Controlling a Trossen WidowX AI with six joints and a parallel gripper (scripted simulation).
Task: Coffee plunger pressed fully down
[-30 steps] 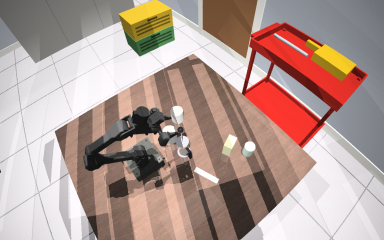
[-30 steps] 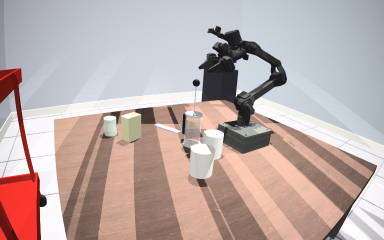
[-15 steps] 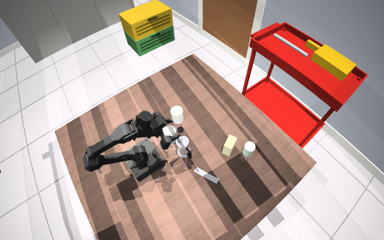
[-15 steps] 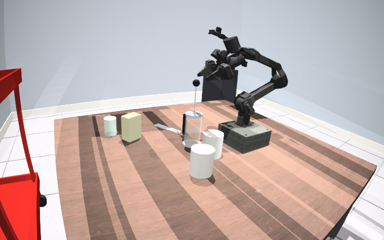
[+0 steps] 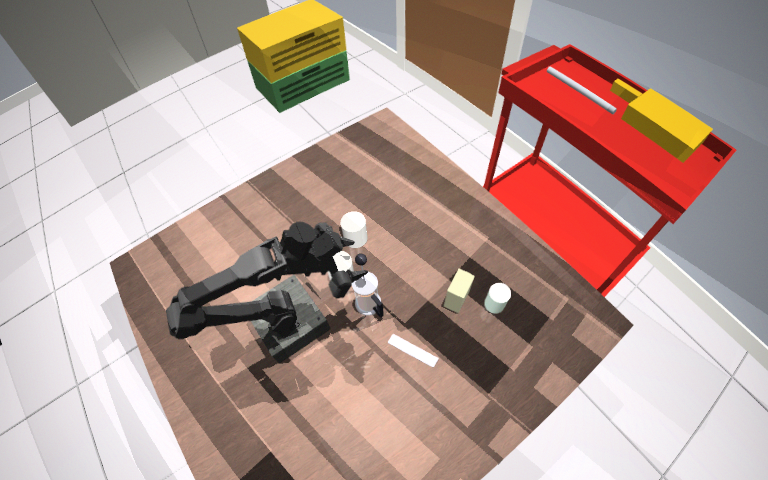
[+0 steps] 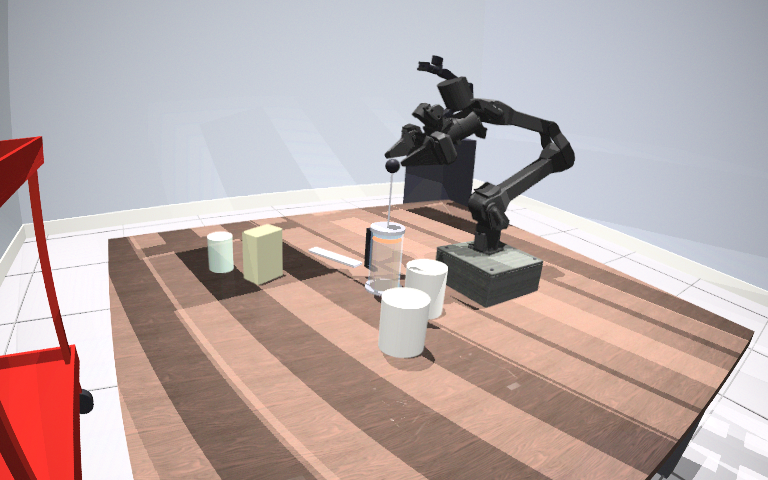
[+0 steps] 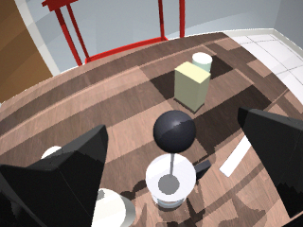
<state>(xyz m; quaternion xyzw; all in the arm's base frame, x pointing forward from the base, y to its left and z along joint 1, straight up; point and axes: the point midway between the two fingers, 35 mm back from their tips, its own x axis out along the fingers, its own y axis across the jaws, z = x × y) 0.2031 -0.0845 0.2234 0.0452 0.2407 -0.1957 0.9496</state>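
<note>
The coffee press (image 6: 385,258) stands upright on the desk (image 6: 509,362) beside two white cylinders, its plunger knob (image 6: 391,165) raised high on its rod. The gripper (image 6: 403,151) hovers just above the knob — fingers spread wide, released, grasping nothing.
</note>
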